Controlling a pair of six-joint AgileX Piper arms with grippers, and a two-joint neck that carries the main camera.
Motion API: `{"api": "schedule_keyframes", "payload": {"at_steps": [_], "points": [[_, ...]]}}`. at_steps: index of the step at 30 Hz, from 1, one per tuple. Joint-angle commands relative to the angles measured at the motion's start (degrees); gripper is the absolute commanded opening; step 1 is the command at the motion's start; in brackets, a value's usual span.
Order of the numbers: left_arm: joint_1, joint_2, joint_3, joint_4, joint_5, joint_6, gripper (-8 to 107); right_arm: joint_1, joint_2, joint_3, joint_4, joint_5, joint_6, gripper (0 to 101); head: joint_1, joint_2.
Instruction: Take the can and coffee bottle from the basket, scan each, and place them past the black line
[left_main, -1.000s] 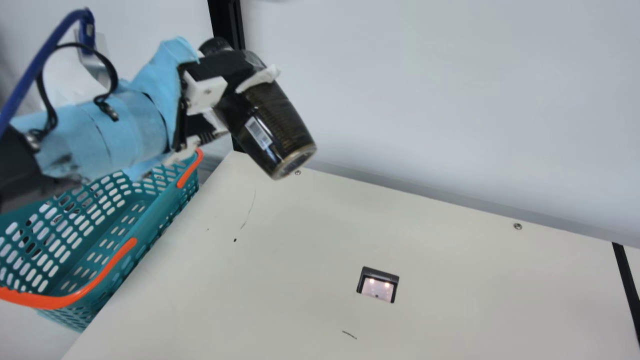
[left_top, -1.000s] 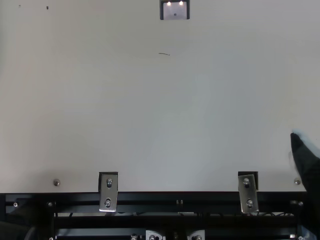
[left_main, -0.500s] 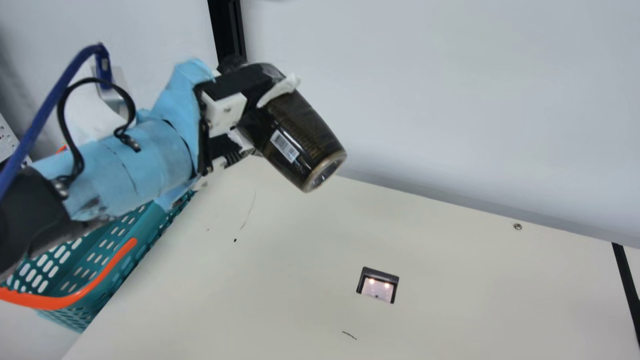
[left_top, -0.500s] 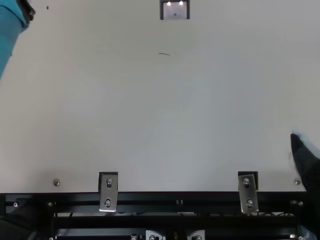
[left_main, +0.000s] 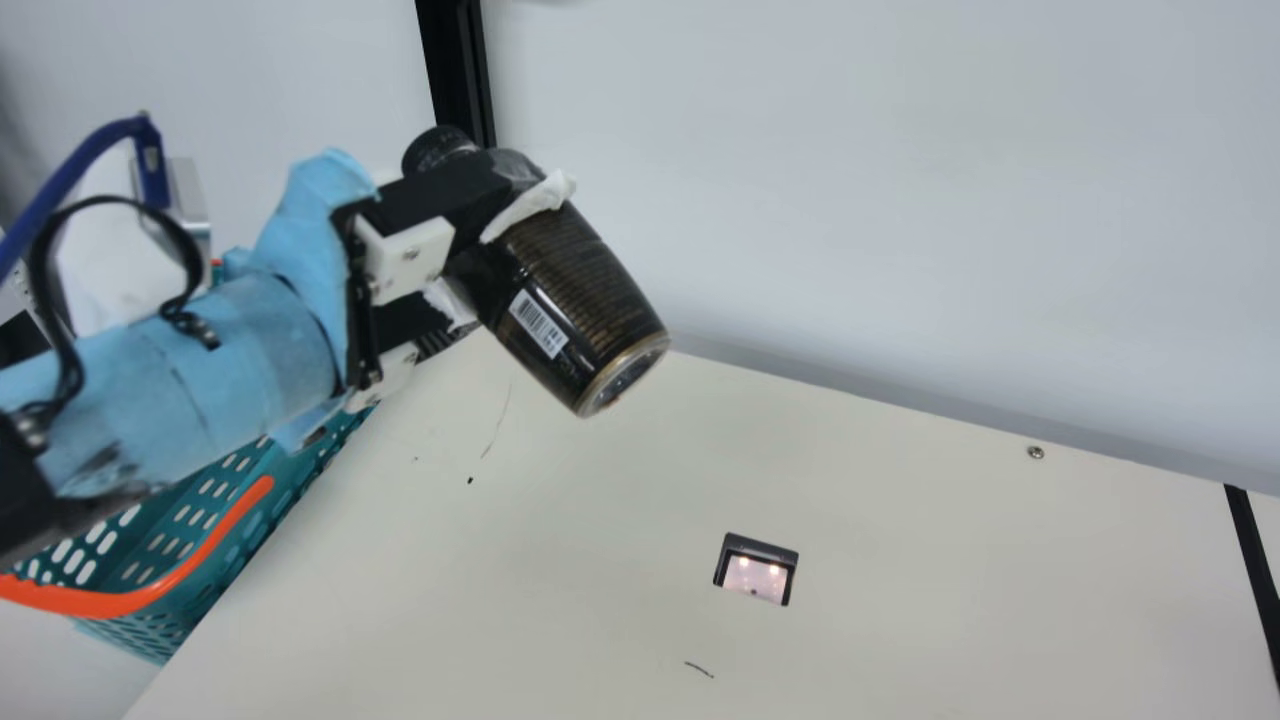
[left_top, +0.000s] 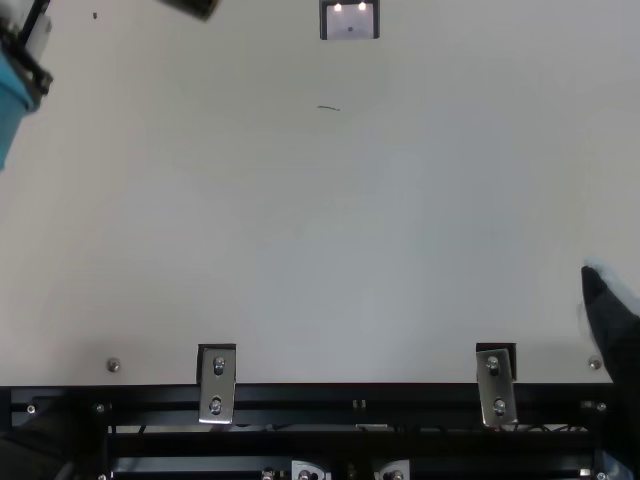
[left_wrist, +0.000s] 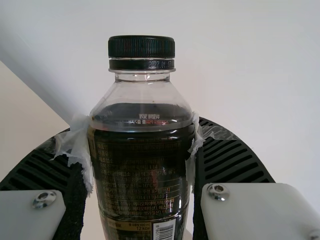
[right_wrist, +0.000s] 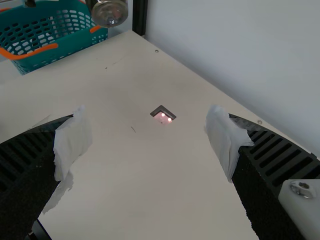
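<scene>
So the left claw (left_main: 500, 235) has the coffee bottle (left_main: 585, 300) clamped between its fingers, up in the air over the basket side of the worktop (left_main: 920, 570); the bottle's on a proper tilt in the main view, black cap (left_main: 438, 148) up toward the left and base down toward the right, with the barcode (left_main: 538, 323) facing the neck camera; the left wrist view has a finger on each side of it, bits of white wrap (left_wrist: 77, 145) tucked in at the sides, and dark drink up to the clear shoulder; right claw (left_top: 612, 325) is released, its two fingers spread wide with the same sort of white wrap on both, and you can see the scanner (left_main: 757, 568) past the gap in its wrist view; that scanner sits in the worktop with a couple of little lights glowing; the teal basket (left_main: 240, 530) with orange handles is just beside the worktop, partly behind the left arm (left_main: 190, 380); the black line (left_main: 1255, 580) is over at the main view's right edge, well apart from the bottle.
</scene>
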Motion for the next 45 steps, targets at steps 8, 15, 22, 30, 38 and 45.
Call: {"api": "schedule_keyframes", "payload": {"at_steps": [8, 15, 22, 30, 38, 45], "points": [[2.5, -8.9, 6.4, -3.8, 1.6, -0.7, 10, 0.0, 0.0, 0.0, 0.0, 0.0, 0.0, 101, -1.8, -0.5], [4.0, -13.3, 9.6, -7.7, 1.7, -5.0, 10, 0.0, 0.0, 0.0, 0.0, 0.0, 0.0, 101, -1.8, -0.5], [3.2, -14.0, 10.1, -8.5, 0.6, -5.4, 10, 0.0, 0.0, 0.0, 0.0, 0.0, 0.0, 101, -1.8, -0.5], [1.9, -13.9, 9.2, -11.8, 1.9, -4.3, 10, 0.0, 0.0, 0.0, 0.0, 0.0, 0.0, 101, -1.8, -0.5], [-7.3, -11.6, 6.7, -17.1, -0.1, -3.7, 10, 0.0, 0.0, 0.0, 0.0, 0.0, 0.0, 101, -1.8, -0.5], [-13.1, -8.5, 3.8, -19.5, -4.8, -3.3, 10, 0.0, 0.0, 0.0, 0.0, 0.0, 0.0, 101, -1.8, -0.8]]}}
